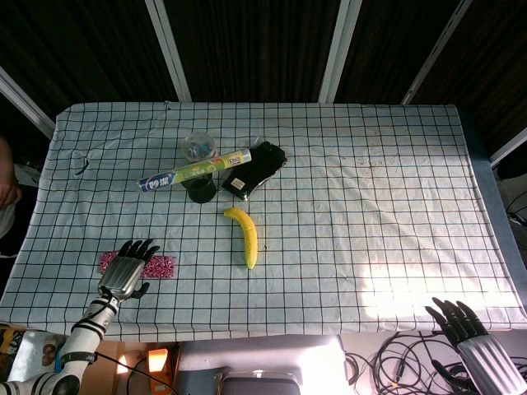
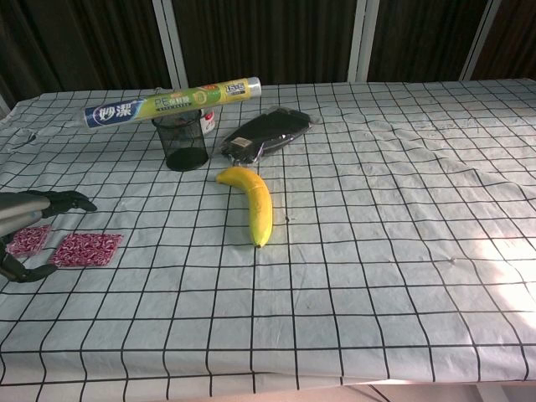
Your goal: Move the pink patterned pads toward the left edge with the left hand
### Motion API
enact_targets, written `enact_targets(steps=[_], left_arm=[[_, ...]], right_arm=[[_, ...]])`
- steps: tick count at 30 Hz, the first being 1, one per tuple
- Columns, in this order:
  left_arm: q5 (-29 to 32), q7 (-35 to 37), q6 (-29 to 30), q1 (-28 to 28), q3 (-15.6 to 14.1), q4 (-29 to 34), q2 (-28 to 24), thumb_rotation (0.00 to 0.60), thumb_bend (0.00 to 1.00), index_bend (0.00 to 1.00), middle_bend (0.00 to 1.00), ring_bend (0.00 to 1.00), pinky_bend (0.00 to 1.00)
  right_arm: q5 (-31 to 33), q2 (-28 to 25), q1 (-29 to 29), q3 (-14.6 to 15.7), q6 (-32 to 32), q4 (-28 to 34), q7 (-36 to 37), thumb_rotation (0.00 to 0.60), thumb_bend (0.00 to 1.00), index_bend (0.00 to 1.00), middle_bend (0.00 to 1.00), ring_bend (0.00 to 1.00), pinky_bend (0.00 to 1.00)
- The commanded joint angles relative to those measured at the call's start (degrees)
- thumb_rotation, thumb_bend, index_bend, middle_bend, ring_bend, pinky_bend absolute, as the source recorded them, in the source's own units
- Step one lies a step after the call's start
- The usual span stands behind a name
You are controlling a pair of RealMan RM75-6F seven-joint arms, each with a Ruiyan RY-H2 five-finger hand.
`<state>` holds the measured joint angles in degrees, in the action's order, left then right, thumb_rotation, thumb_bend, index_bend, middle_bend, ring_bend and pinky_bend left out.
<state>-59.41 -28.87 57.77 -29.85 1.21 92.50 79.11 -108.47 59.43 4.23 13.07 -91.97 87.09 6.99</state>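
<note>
Near left edge — pink patterned pads (image 2: 85,249), flat, side by side.

- Head view looks steeply down from high above, taking in the whole desk (image 1: 370,214).
- Chest view sits low and near, facing 12 o'clock across it.
- Both share the banana (image 1: 244,235) (image 2: 252,203).

Table (image 1: 370,206) right half was bare checkered cloth, wide open for a pass. Obstacles clustered left of centre toward the far edge: mesh cup (image 2: 186,142) with a wrap roll (image 2: 172,101) lying across its rim, clear cup (image 1: 198,146) behind it, black pouch (image 2: 266,134) just right. Banana (image 2: 254,203) lay nearer, apart from that cluster. Near the left front corner, left hand (image 1: 126,271) hovered over the two pink pads (image 2: 85,249); the lane to the left edge was free.
</note>
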Motion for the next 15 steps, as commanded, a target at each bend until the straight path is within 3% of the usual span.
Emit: enact_targets(steps=[1,15], left_arm=[[2.66,-3.37,0.53,-1.07,0.11,0.03,2.26,0.600,0.36,0.13,0.00,0.00,0.00],[6.46,-2.88,-1.10,-2.37,1.04,-3.97,4.31,0.600,0.35,0.22,0.00,0.00,0.00]], right_arm=[[-0.14,-0.09,0.15,0.04,-0.45,-0.25,0.40,0.600,0.20,0.00,0.00,0.00,0.00],[-0.26,-0.17,0.30,0.06,-0.98,-0.67,1.10,0.600,0.20,0.00,0.00,0.00,0.00]])
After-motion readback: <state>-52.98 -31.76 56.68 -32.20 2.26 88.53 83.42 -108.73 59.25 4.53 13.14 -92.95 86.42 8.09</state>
